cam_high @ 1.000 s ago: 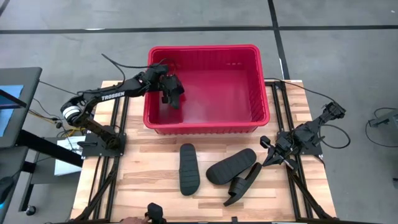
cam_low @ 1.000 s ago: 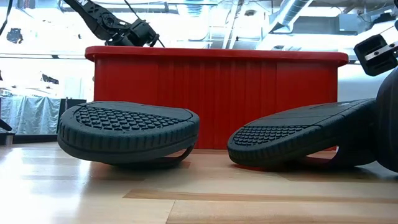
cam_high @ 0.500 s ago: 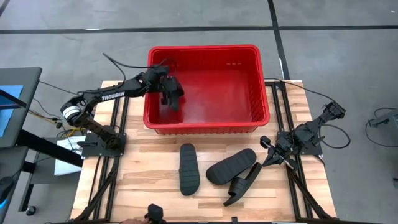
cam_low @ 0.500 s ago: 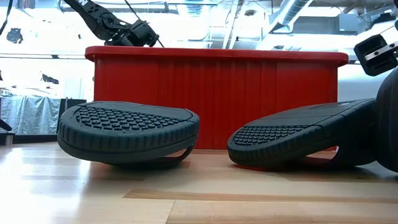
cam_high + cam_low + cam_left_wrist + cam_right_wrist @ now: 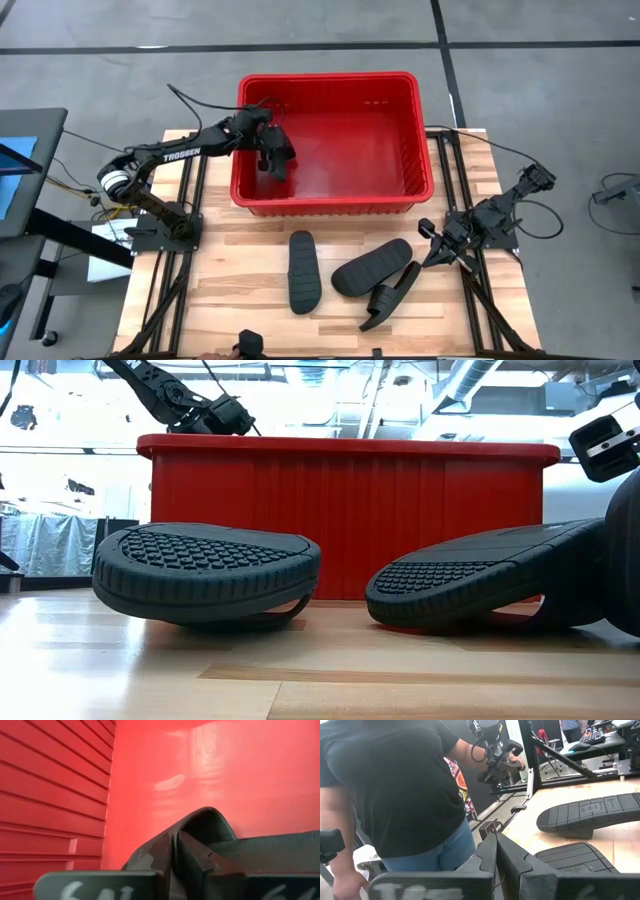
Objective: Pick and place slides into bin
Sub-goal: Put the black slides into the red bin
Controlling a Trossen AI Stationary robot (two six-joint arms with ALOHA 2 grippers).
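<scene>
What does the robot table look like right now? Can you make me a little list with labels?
bin: red bin at the far side of the table
slide in bin: one slide held low inside the bin, near its left wall
left gripper: left gripper inside the bin, closed on that slide's strap
slides on table: three slides on the wood in front of the bin
right gripper: right gripper shut, empty, waiting at the table's right edge
person: a person stands beside the table

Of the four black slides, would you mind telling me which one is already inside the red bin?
The slide held by the left gripper in the bin's left end. The other three slides lie on the wooden table in front of the bin.
</scene>
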